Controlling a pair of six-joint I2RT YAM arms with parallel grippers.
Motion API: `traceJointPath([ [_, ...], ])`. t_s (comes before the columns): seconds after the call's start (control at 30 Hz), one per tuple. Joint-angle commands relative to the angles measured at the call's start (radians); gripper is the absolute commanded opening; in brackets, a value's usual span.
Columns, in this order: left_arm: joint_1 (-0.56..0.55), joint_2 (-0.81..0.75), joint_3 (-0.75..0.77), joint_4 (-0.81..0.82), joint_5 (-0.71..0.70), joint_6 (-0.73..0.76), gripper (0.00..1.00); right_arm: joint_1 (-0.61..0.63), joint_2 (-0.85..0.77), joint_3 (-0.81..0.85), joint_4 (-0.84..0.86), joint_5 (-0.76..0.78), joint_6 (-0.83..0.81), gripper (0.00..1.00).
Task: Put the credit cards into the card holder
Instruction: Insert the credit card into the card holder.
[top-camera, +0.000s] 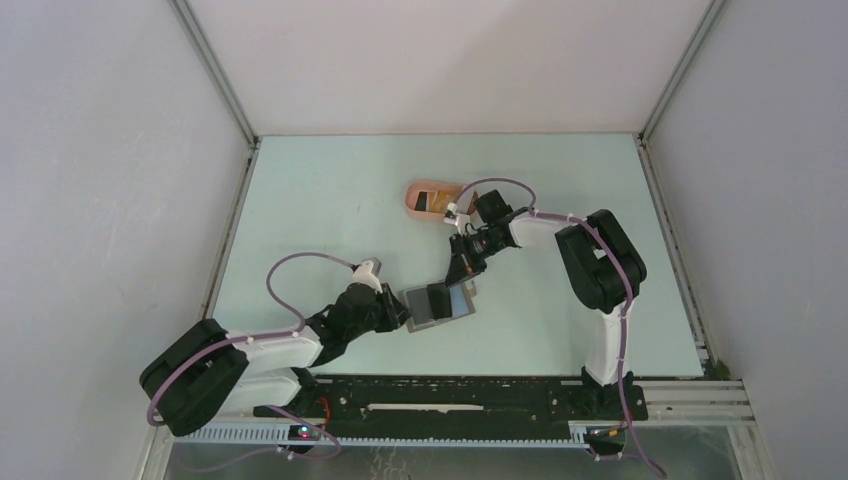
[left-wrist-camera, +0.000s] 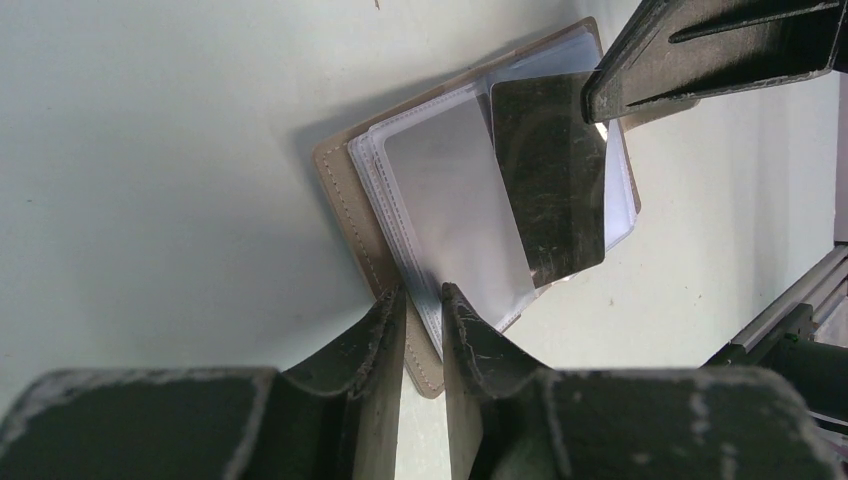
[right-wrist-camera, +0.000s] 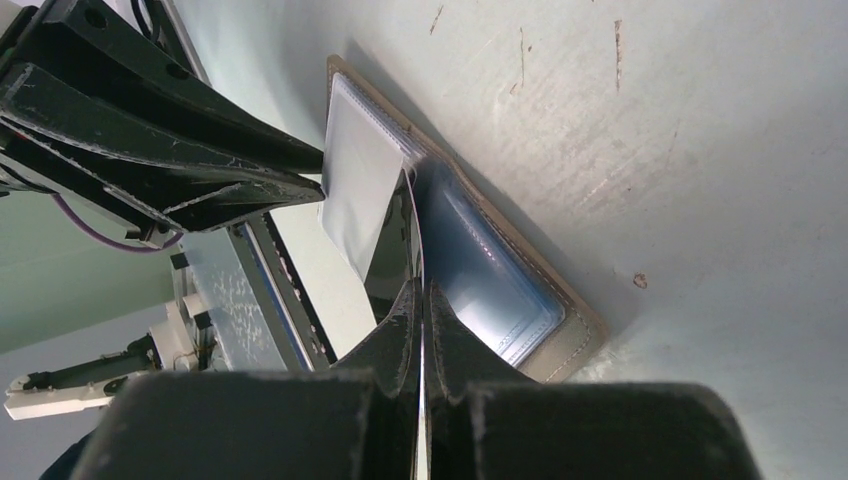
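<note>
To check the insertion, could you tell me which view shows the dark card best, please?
Left wrist: the dark card shows its broad face over the card holder. Right wrist sees it only edge-on; top view, a small dark patch.

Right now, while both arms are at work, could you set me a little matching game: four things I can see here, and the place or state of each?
Things:
1. left gripper
2. right gripper
3. card holder
4. pink tray

Places or states:
A. spread open, clear sleeves showing
B. pinches a dark card
C. sits at the far part of the table
D. clamps the edge of the open cover

Pairs: 1-D, 2-B, 3-A, 4-C
</note>
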Motion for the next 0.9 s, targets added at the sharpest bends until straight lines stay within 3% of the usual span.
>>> traceJointPath([
  [0.0, 0.000, 0.029, 0.021, -0.094, 0.008, 0.013, 0.25, 0.013, 0.001, 0.031, -0.030, 0.047, -0.018, 0.00],
  [0.87, 0.000, 0.041, 0.022, -0.084, 0.015, 0.021, 0.25, 0.044, 0.039, 0.069, -0.128, 0.200, 0.069, 0.00],
])
